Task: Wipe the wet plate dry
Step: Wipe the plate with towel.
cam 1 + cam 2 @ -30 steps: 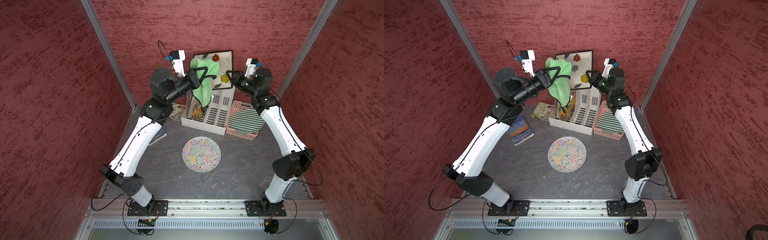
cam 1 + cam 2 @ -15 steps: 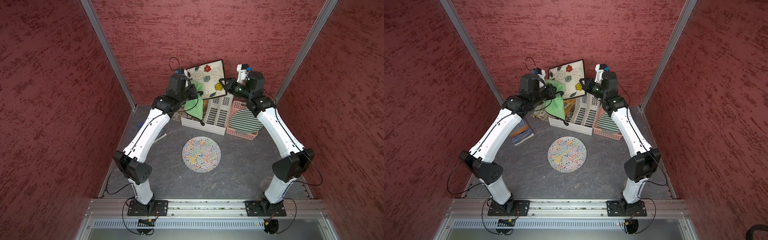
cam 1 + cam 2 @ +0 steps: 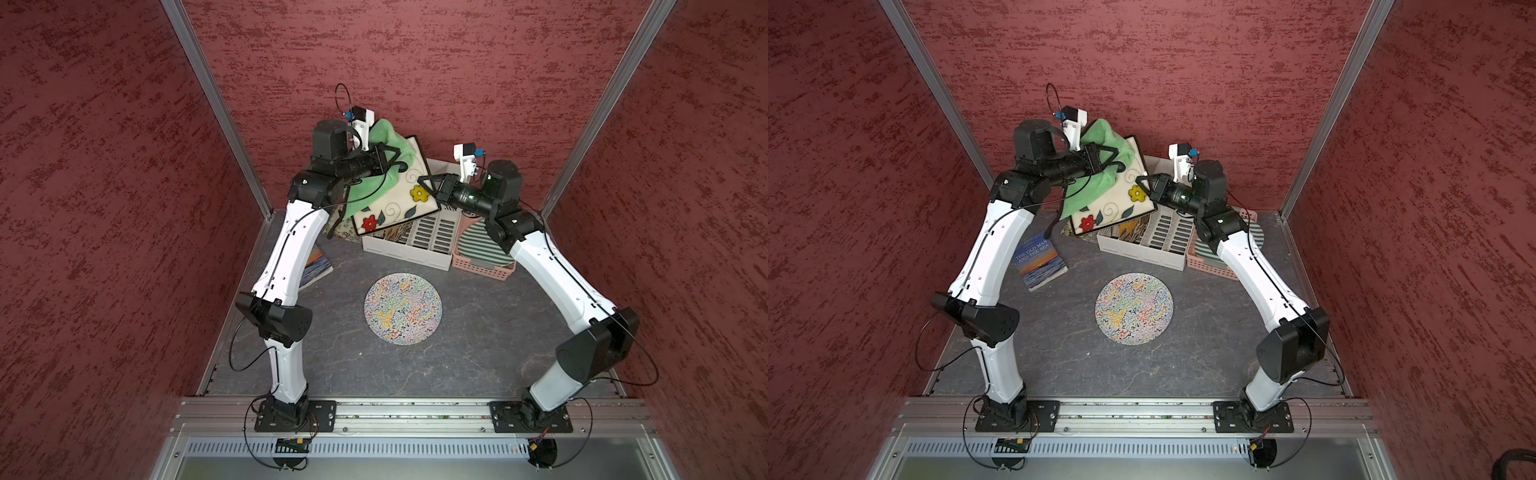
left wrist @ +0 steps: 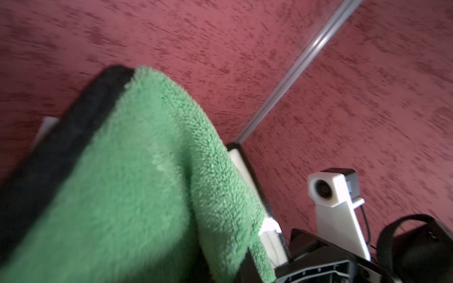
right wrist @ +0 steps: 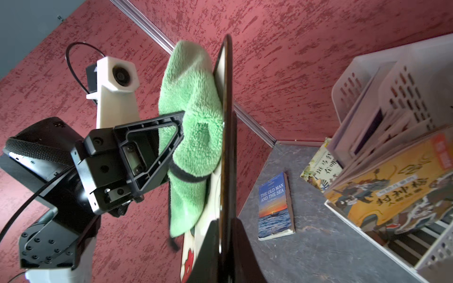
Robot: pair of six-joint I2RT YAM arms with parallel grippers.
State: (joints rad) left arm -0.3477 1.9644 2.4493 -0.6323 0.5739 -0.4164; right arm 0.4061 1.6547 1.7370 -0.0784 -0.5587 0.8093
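1. The cloth (image 5: 193,98) in the left jaws: fluffy green pile, matt, with a black bound edge.
2. The plate (image 3: 395,203) pinched in the right jaws: smooth glossy glaze, black rim.
3. The rack (image 3: 419,245) under the right jaws: perforated white plastic.
4. The table (image 3: 498,332): matt grey, stone-like.

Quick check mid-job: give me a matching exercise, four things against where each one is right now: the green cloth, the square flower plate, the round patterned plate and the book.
Things:
1. green cloth
2. square flower plate
3. round patterned plate
4. book

Places:
A. flat on the middle of the table
B. held up by its edge in the jaws of the right gripper
C. on the table, on the robot's left side
D. clamped in the left gripper, against a plate's face

Pairs: 1-D, 2-B, 3-A, 4-C
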